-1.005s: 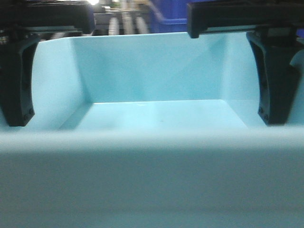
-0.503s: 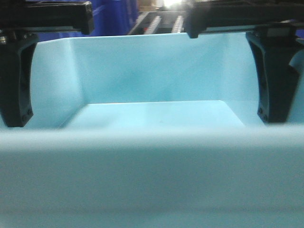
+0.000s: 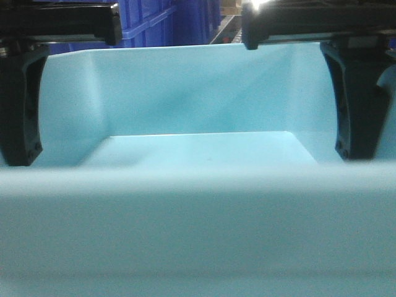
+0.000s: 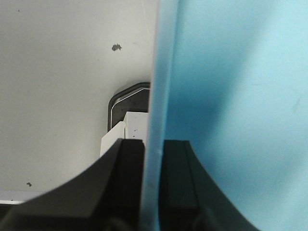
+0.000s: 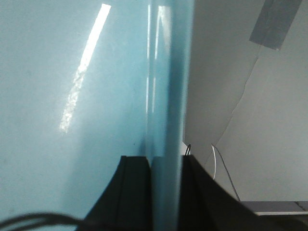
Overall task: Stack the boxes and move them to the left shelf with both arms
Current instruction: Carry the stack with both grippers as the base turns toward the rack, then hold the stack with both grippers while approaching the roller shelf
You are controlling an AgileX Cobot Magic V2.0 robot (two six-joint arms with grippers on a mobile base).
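Tub (image 3: 198, 154) between left tool (image 4: 153, 185), right tool (image 5: 166, 192)

Dark blue bins (image 3: 167, 25) stacked far back, a bright light (image 3: 253, 5) glaring just right, pale grey floor (image 4: 62, 72) below with a dark speck (image 4: 116, 47) and a grey tape strip (image 5: 276, 21).

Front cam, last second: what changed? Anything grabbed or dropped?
Only the background moved. It slid right in the front view: the dark blue bins now fill the top centre, and the roller rails are down to a sliver by the right tool. That suggests the rig is swinging left. Nothing was grabbed or released. The left tool and right tool stay clamped on the walls of the light blue box, which is unmoved in frame.
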